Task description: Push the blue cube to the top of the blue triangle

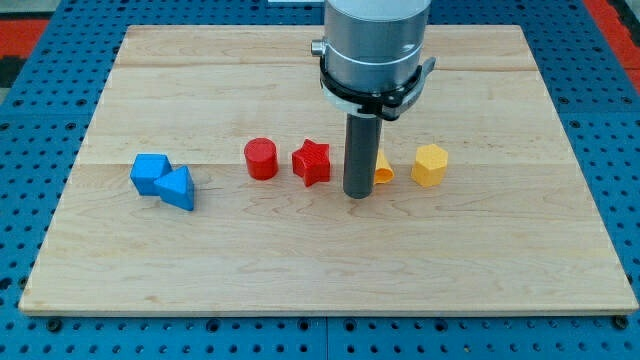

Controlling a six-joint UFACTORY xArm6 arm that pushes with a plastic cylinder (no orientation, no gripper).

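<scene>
My end effector is a bare rod with no jaws to part or close; my tip (357, 195) rests mid-surface beside the red star (312, 162), well apart from the blue cube (149, 173), which touches the blue triangle (178, 188) at the view's left; approach from the cube's left and nudge gently up and right.

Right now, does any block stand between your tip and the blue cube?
Yes. My tip is right of the red star block and red cylinder block; both lie between it and the blue cube, which touches the blue triangle.
</scene>
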